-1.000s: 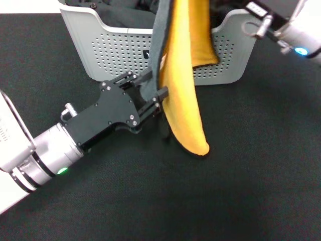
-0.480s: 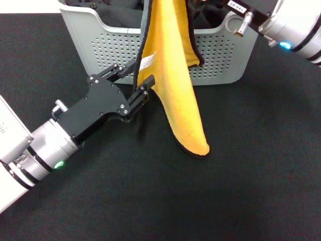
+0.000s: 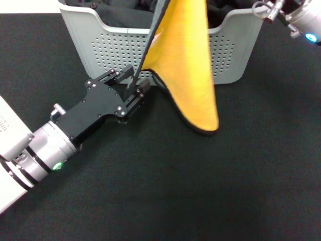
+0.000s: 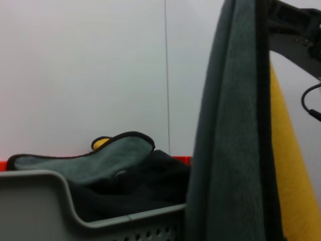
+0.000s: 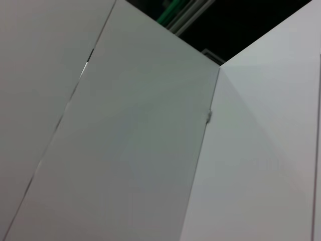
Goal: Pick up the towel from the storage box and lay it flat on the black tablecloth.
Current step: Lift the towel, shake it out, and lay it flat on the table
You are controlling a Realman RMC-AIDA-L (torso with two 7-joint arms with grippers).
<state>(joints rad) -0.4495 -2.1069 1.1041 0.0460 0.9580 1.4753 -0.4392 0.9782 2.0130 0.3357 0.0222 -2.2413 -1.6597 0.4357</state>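
The towel (image 3: 188, 65), yellow on one side and grey with a black hem on the other, hangs in front of the storage box (image 3: 100, 45), a light grey perforated basket. Its lowest tip is just above the black tablecloth (image 3: 200, 191). My left gripper (image 3: 134, 80) is low beside the basket's front wall and is part open at the towel's dark left edge, which runs taut upward. The towel's top leaves the head view. In the left wrist view the towel (image 4: 230, 125) hangs from my right gripper (image 4: 281, 25), whose black body meets its top. My right arm (image 3: 301, 15) is at the far right corner.
The basket (image 4: 40, 196) holds smooth black fabric (image 4: 150, 181) and another grey and yellow towel (image 4: 100, 153). The tablecloth stretches wide in front of and to both sides of the basket. A white wall stands behind.
My left gripper's fingers are still part open at the towel's left edge. My right arm has moved up and to the right, lifting the towel, which now hangs wider and farther right.
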